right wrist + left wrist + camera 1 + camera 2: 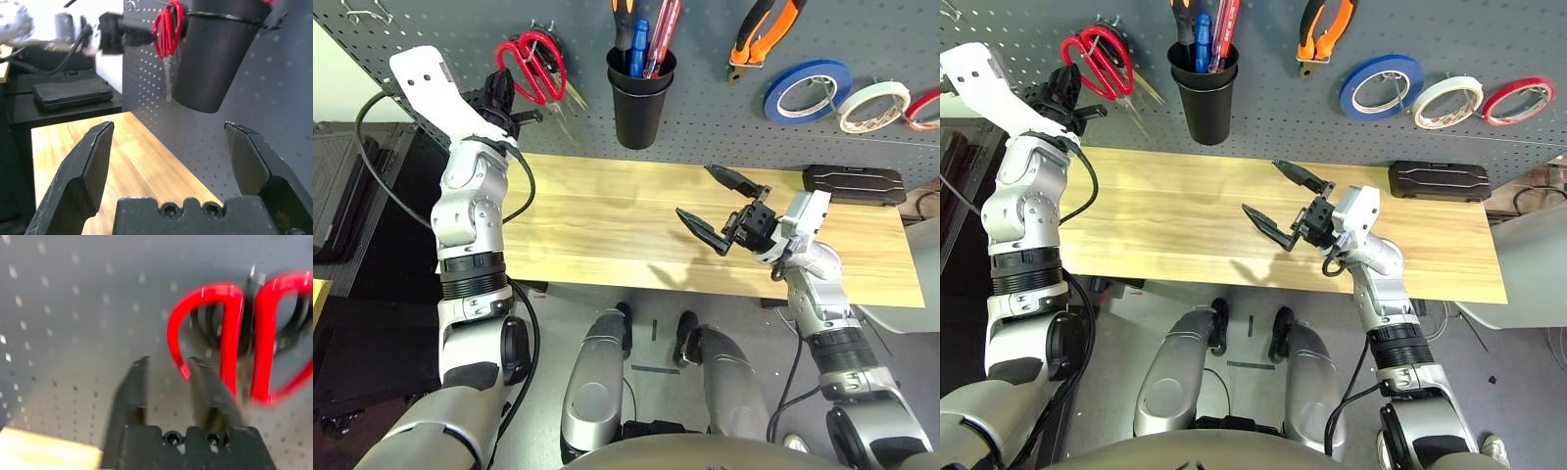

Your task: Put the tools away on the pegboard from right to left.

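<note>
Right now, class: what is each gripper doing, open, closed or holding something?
Left gripper: fingers slightly apart, holding nothing, beside the red-handled scissors hanging on the dark grey perforated pegboard.
Right gripper: fingers wide open, empty, over the wooden table.

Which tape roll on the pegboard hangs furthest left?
The blue tape roll. The white tape roll hangs to its right, and the red tape roll is furthest right on the pegboard.

**Tools hung on the pegboard, both grippers empty**

Red-handled scissors [534, 65] hang on the pegboard [431, 24], with the left gripper [505, 101] just beside them. The black cup [640, 95] holds the screwdriver [623, 23]. Pliers [762, 32] and white tape roll [873, 106] hang further right. The right gripper [713, 201] gapes wide over the table [607, 215].
</note>
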